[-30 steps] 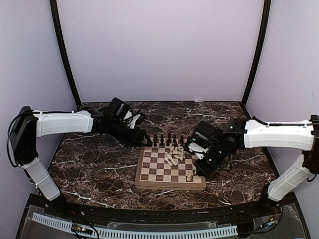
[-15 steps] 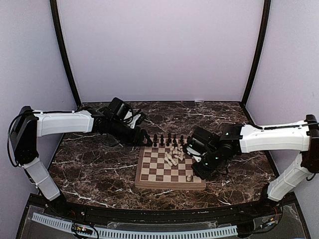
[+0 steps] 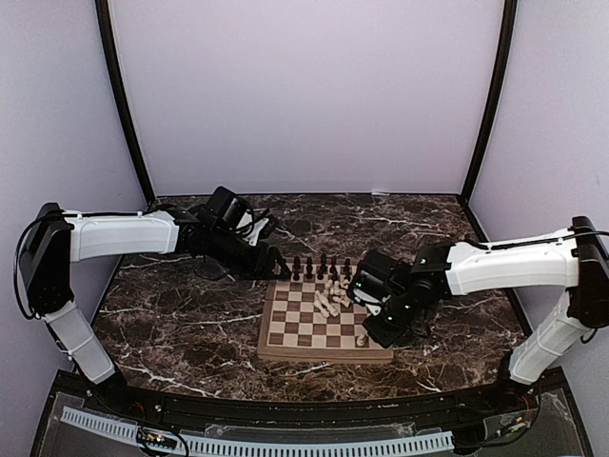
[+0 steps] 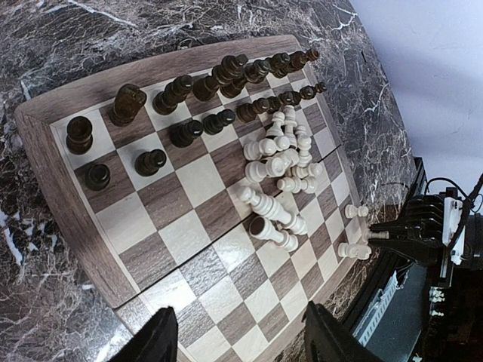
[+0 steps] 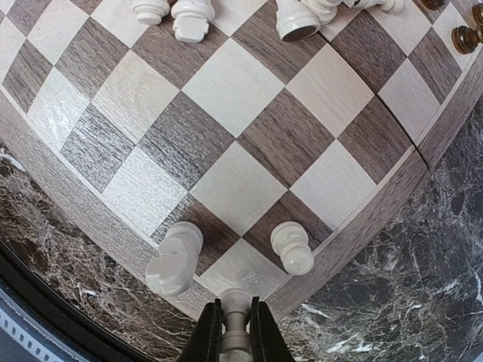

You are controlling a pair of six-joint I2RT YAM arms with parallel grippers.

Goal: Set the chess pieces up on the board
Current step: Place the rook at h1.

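The board (image 3: 293, 330) lies in the middle of the table. Dark chess pieces (image 3: 320, 268) stand along its far edge, in two rows in the left wrist view (image 4: 198, 102). A heap of white pieces (image 3: 334, 295) lies toppled right of centre. My right gripper (image 5: 235, 332) is shut on a white piece (image 5: 236, 308), held over the board's near right corner square. Beside it stand a white knight (image 5: 175, 259) and a white pawn (image 5: 292, 247). My left gripper (image 4: 241, 335) hangs open and empty over the board's far left corner.
Dark marble table (image 3: 190, 314) surrounds the board. Black frame posts (image 3: 124, 105) and lilac walls close in the back and sides. A white ridged strip (image 3: 257, 445) runs along the near edge.
My right arm has moved down, lowering the white piece toward the board's near right corner. The left arm has not moved.
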